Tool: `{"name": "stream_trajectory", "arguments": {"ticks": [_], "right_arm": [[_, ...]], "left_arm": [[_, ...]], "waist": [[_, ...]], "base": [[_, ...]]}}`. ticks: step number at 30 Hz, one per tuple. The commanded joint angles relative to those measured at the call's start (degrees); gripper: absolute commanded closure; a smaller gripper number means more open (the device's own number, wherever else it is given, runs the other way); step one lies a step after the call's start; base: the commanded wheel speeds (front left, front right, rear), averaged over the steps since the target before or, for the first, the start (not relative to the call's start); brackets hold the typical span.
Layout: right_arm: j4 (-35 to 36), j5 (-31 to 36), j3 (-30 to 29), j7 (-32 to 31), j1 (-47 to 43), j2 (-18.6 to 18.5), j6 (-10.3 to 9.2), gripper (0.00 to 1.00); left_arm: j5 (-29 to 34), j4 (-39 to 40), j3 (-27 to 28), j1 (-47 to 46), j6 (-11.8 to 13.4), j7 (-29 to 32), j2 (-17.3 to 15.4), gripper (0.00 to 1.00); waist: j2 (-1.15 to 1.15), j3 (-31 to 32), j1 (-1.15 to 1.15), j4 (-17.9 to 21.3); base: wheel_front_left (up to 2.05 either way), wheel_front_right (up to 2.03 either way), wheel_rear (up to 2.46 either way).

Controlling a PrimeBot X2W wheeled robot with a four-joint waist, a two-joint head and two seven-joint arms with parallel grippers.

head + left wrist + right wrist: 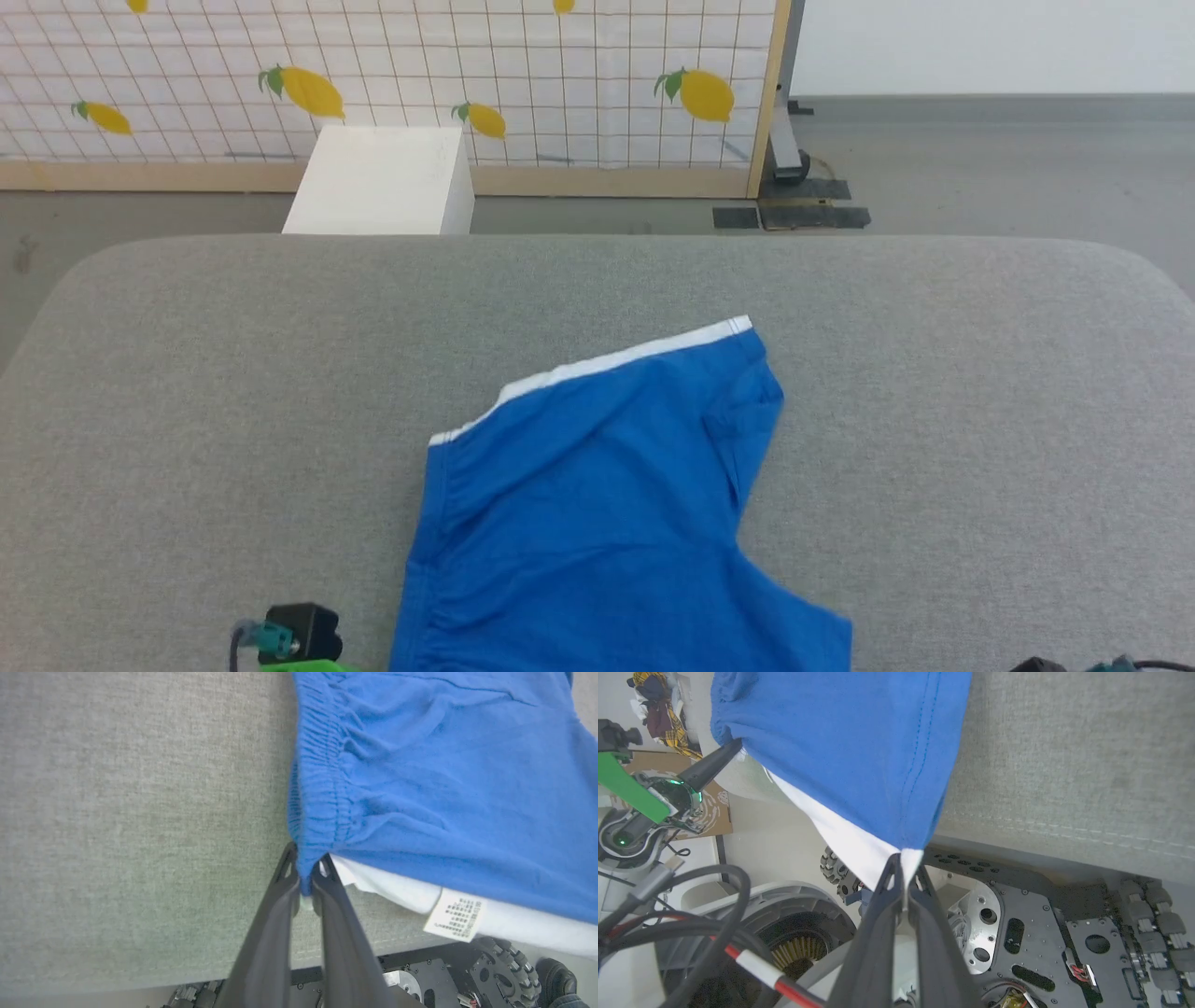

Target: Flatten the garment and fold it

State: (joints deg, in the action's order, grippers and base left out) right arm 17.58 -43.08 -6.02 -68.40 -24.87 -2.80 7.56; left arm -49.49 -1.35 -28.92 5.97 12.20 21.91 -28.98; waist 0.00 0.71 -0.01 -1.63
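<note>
Pinching gathered blue corner of shorts [444, 788] with left end effector [306, 859]; white-band corner with right end effector [906, 865]. White label [455, 914] print too small to read. Near edge held past bench [140, 812] rim.

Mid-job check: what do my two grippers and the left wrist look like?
The left gripper and right gripper each have two long, dark, tapering fingers with slotted cutouts near the tips. The left wrist carries a bright green plate, a green-lit ring and a grey cable.
</note>
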Motion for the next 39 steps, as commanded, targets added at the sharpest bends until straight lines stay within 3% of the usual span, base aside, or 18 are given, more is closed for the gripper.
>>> {"name": "stream_trajectory", "arguments": {"ticks": [1,6,11,17,25,39], "right_arm": [[1.03,-0.51,-0.53,-0.62,-0.12,-0.09,-0.08,1.00],[1.68,-3.00,-2.84,3.46,6.26,-0.09,-0.08,1.00],[-1.50,-0.01,-3.48,6.84,18.36,-0.09,-0.08,1.00],[-12.32,3.78,-3.39,12.99,35.84,-0.09,-0.08,1.00],[-27.10,10.11,-1.10,21.41,54.12,-0.08,-0.08,1.00],[-47.95,18.45,2.78,32.18,71.96,-0.08,-0.08,1.00]], "left_arm": [[-1.60,0.96,0.71,0.88,0.40,0.41,-0.29,1.00],[-8.01,4.99,4.94,-0.02,-0.55,0.36,1.90,1.00],[-8.45,5.63,6.98,-6.12,-1.00,1.73,0.86,1.00],[-8.21,3.76,8.85,-14.29,-1.68,2.33,0.45,1.00],[-8.02,-0.07,8.79,-23.12,-4.21,2.36,1.93,1.00],[-7.73,-6.83,7.75,-32.44,-8.22,1.71,4.28,1.00]], "waist": [[0.00,0.00,0.01,-0.07],[0.00,-1.42,0.01,-0.05],[0.00,-4.69,0.01,-0.07],[0.00,-10.21,0.01,-0.49],[0.00,-18.42,0.01,-4.05],[0.00,-27.00,0.01,-7.83]], "base": [[0.00,0.00,0.00],[0.00,0.00,0.00],[0.00,0.00,0.00],[0.00,0.00,0.00],[0.00,0.00,0.00],[0.00,0.00,0.00]]}}
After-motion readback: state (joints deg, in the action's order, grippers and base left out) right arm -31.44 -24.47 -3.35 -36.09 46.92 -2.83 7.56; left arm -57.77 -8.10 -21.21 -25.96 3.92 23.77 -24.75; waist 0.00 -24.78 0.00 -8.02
